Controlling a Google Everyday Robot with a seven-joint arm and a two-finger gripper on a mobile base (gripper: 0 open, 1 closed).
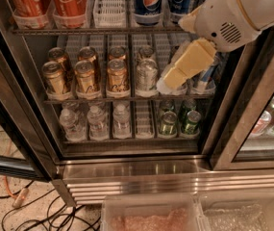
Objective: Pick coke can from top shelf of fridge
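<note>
Red coke can (70, 4) stands at the front of the top shelf (103, 31), second lane from the left, its base in a clear front cup. Second red can (28, 1) is just beside it on the left. White slotted lane (110, 4) is next on the right, then two blue Pepsi cans (148, 1).

Gripper (171, 81) – cream-coloured, on a white arm (232, 18) entering from the upper right – hangs tilted down and to the left in front of the middle shelf (127, 99), right-hand lanes. Its tip overlaps a clear cup there. It sits below the top shelf and well apart from the coke can; nothing shows in its grasp, and it is fully open.

Middle shelf: gold-brown cans (86, 76) in three lanes at the left, a silver can (147, 73) beside them.

Bottom shelf: water bottles (98, 121) left, green cans (168, 124) right.

Fridge (136, 170) – stainless base; black cables (26, 211) on the floor at lower left; clear plastic bins (151, 213) along the bottom edge.
</note>
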